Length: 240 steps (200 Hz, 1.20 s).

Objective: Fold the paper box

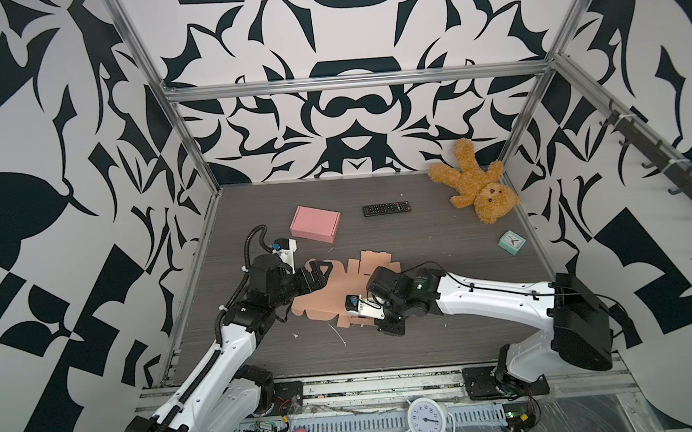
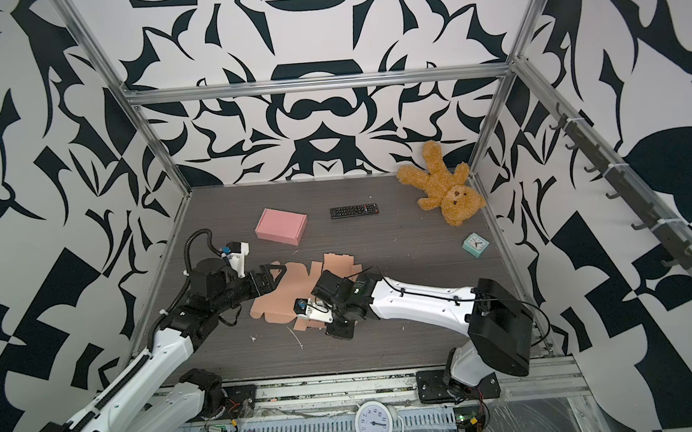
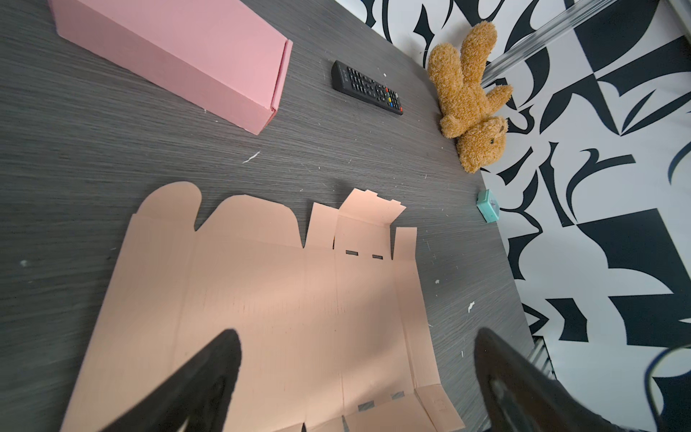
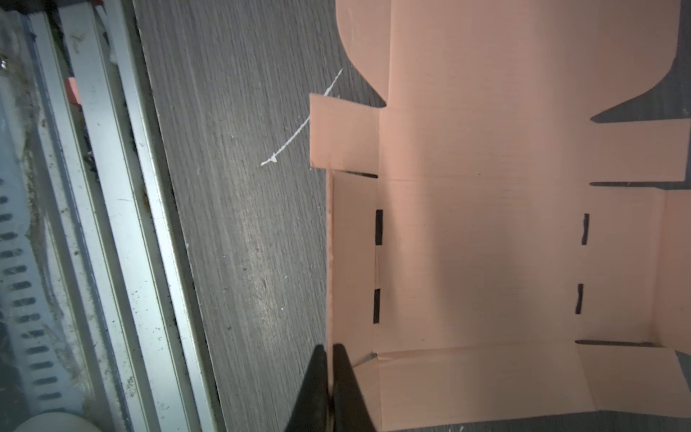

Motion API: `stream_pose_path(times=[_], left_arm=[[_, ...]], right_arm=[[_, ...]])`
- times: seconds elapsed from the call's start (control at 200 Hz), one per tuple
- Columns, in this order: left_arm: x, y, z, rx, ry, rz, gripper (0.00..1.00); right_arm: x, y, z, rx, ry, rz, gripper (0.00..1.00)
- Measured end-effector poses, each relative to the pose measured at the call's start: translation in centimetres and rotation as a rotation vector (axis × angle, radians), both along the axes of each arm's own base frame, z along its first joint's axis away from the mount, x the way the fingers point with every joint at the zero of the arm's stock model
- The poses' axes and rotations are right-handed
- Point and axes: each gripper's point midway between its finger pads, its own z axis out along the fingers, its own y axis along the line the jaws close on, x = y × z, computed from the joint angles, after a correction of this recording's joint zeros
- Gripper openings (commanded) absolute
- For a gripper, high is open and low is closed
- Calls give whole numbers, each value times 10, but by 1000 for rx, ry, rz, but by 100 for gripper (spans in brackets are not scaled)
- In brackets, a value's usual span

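- Paper box (image 1: 333, 293): mostly flat, near the middle of the bench (image 1: 421, 241), toward its front edge.
- Side flap (image 4: 353, 262): raised; best rolled inward squarely along its crease.
- Right gripper (image 4: 331, 349) pinches that flap's edge.
- Left gripper (image 3: 355, 336), spread wide and empty, should pin the base.

paper box (image 4: 486, 262): peach die-cut card blank, mostly flat, inside face up. It lay left of the worktop (image 1: 462, 234) centre, nearer the front edge than the back. Score lines showed, with two pairs of slots along the base panel's side creases. Rounded lid flaps pointed toward the worktop's back and front edges. The front side panel stood roughly upright, its top edge pinched in the closed right pincer (image 4: 329, 349). The back side panel, with tabs, was tilted up slightly.
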Motion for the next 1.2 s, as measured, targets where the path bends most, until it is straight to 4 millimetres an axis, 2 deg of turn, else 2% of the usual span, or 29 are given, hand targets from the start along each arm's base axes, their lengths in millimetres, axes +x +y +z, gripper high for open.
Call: stream_pose_path(times=[0.32, 0.365, 0.45, 0.635, 0.75, 0.925, 1.075, 1.2], left_arm=[[1, 3, -9, 11, 21, 7, 98], [3, 4, -12, 16, 29, 8, 93], [7, 4, -23, 31, 56, 11, 73], [18, 6, -54, 80, 135, 27, 47], [28, 4, -66, 95, 169, 35, 42], [46, -1, -65, 91, 150, 36, 42], [64, -5, -70, 96, 147, 45, 33], [84, -9, -76, 101, 146, 54, 20]], right_arm=[[2, 0, -13, -37, -15, 37, 21], [3, 1, -11, -31, -22, 35, 23], [6, 4, 0, 16, -46, 17, 29], [25, 2, 43, 186, -105, -126, 40], [54, -10, 58, 252, -97, -304, 43], [87, -41, 55, 280, -25, -599, 45], [96, -71, 43, 293, 57, -808, 45], [93, -80, 36, 289, 99, -885, 45]])
